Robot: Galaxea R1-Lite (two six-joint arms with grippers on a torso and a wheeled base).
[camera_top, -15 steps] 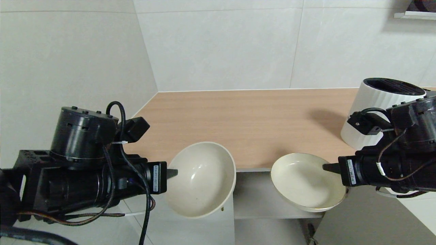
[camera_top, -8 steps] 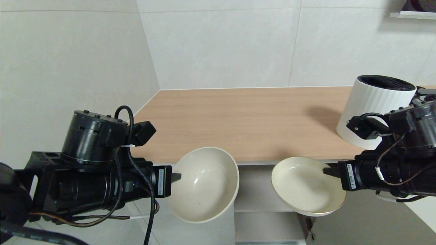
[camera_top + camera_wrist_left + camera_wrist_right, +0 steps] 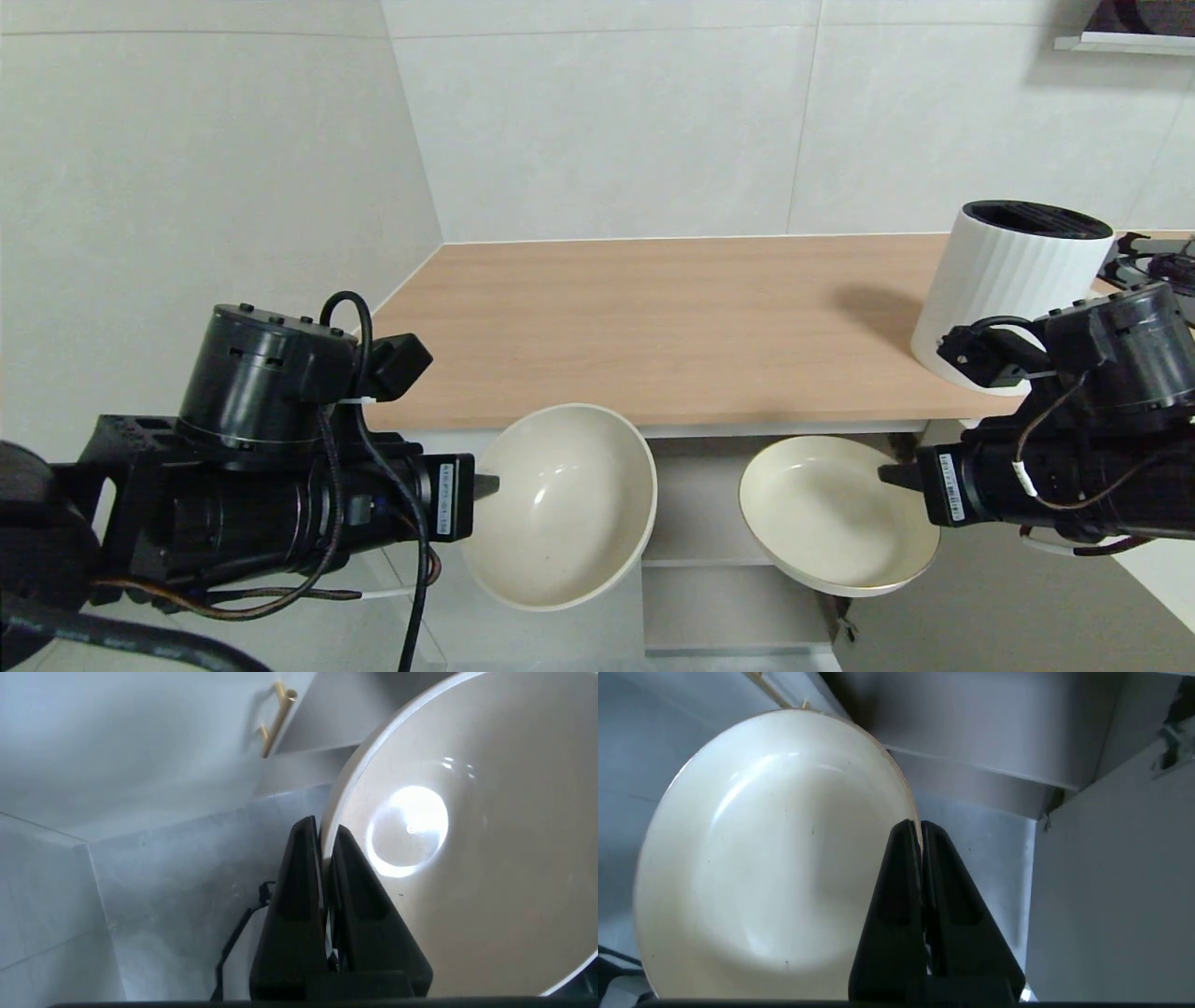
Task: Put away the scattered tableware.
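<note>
My left gripper (image 3: 487, 485) is shut on the rim of a deep cream bowl (image 3: 560, 504), held tilted in the air just in front of the wooden counter's front edge. In the left wrist view the black fingers (image 3: 313, 859) pinch the bowl's (image 3: 448, 868) rim. My right gripper (image 3: 892, 474) is shut on the rim of a shallow cream plate (image 3: 831, 513), held in front of the open cabinet below the counter. The right wrist view shows its fingers (image 3: 920, 859) clamped on the plate's (image 3: 775, 849) edge.
A white ribbed cylindrical container (image 3: 1008, 289) stands on the wooden counter (image 3: 653, 327) at the right. A stove (image 3: 1148, 261) lies at the far right. Open cabinet shelves (image 3: 691, 513) sit under the counter. Tiled walls close the back and left.
The head camera has shifted, so the counter sits differently in view. Both arms keep their hold; bowl and plate have shifted a little and still hang in front of the counter's edge.
</note>
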